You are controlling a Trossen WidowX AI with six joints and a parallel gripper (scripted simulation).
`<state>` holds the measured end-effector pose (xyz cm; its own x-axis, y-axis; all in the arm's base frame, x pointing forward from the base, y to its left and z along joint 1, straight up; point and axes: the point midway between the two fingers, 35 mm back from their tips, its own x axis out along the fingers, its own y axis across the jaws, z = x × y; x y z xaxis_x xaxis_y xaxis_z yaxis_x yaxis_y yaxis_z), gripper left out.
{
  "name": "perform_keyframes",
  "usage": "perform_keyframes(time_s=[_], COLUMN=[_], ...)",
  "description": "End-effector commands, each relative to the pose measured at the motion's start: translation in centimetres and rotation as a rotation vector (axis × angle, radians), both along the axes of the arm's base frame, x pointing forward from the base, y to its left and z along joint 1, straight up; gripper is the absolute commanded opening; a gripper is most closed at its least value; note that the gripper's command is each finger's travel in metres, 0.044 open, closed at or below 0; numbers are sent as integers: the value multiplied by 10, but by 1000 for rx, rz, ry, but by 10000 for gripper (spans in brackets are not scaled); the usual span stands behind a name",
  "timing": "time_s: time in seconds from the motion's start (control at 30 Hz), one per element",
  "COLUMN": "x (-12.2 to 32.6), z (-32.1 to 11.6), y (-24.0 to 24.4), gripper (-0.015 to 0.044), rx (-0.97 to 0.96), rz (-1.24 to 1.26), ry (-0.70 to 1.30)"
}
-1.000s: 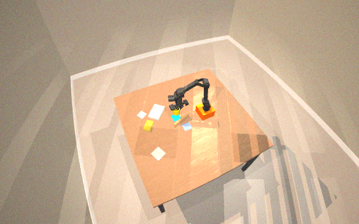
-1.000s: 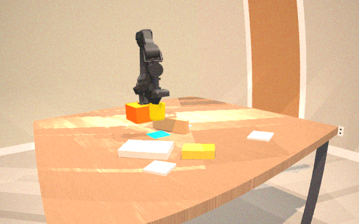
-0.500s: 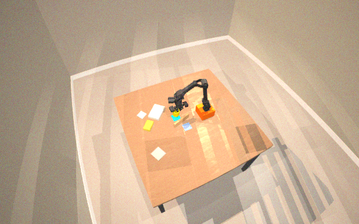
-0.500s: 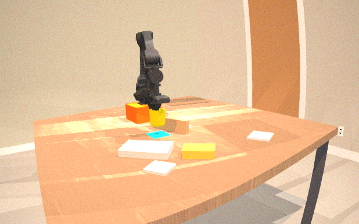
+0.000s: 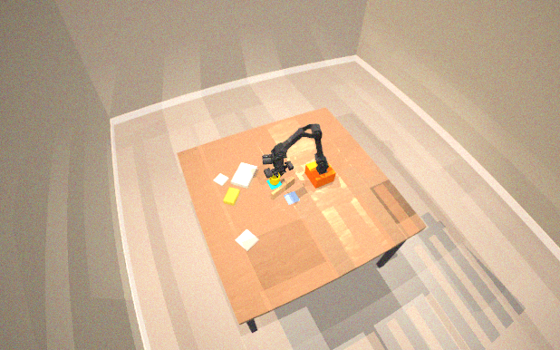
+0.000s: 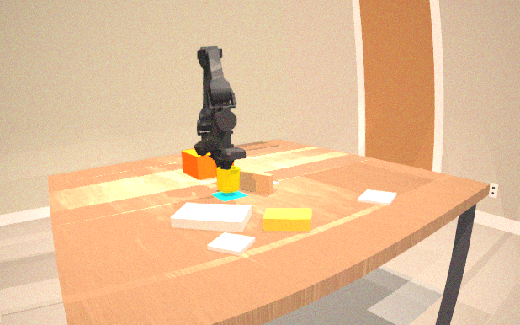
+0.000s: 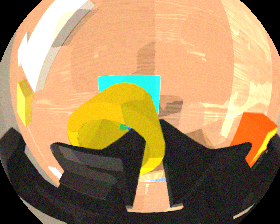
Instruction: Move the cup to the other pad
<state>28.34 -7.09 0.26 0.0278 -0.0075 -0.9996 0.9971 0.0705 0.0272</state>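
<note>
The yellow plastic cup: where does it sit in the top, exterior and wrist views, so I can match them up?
Top: yellow plastic cup just left of centre, under the end effector.
Exterior: cup at centre, gripped from above, just over the cyan square pad.
Wrist: cup at lower centre, rim between the dark fingers.
Shared landmark: the cyan pad, beneath the cup in every view.

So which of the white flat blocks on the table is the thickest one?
The large white slab in front of the cyan pad, beside the yellow block. The other two white pieces are smaller, thinner tiles.
</note>
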Motion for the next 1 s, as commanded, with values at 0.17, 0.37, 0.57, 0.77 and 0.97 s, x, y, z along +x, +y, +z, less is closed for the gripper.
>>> perform_keyframes(time_s=[0.17, 0.37, 0.57, 0.77, 0.97], x=[-1, -1, -1, -1, -1], z=[-8, -8, -8, -8, -7], y=[0, 0, 0, 0, 0], gripper=[0, 0, 26, 147, 147], rx=[1, 1, 1, 1, 1], rz=[0, 0, 0, 0, 0], ry=[3, 3, 3, 3, 3])
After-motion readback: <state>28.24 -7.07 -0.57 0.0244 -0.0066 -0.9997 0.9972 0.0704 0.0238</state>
